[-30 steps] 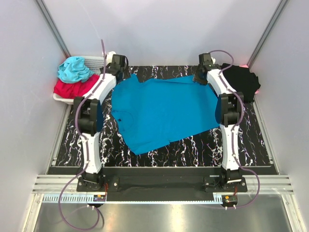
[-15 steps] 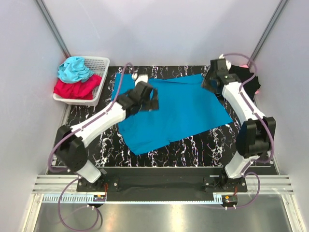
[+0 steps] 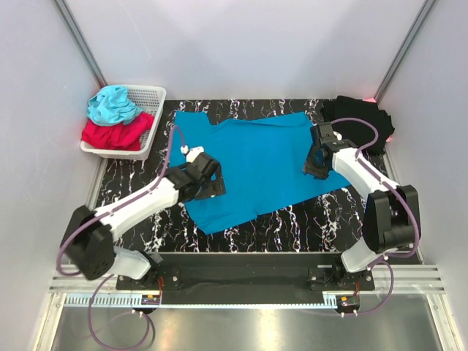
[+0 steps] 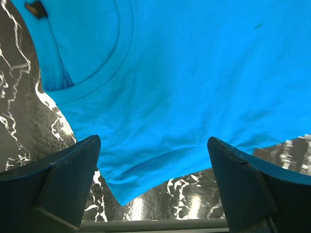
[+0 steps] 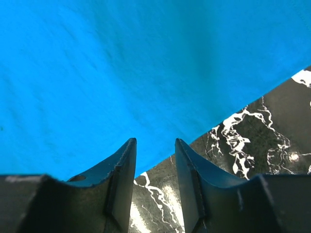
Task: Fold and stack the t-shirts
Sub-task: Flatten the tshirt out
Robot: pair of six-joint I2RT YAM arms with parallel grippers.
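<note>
As I watch, blue t-shirt (image 3: 256, 157) spread on desk (image 3: 329, 219), left jaws released wide near collar (image 4: 104, 77), right jaws narrowly parted, empty, at its edge.

Robotics lab cell, plain white walls (image 3: 256, 44), aluminium framing (image 3: 77, 33) (bare extrusion rails (image 3: 248, 281)), marbled black tabletop (image 3: 307, 219)

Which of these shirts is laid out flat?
The blue t-shirt, spread out in the middle. The black t-shirt lies folded at the far right; a heap of other clothes fills the basket.
</note>
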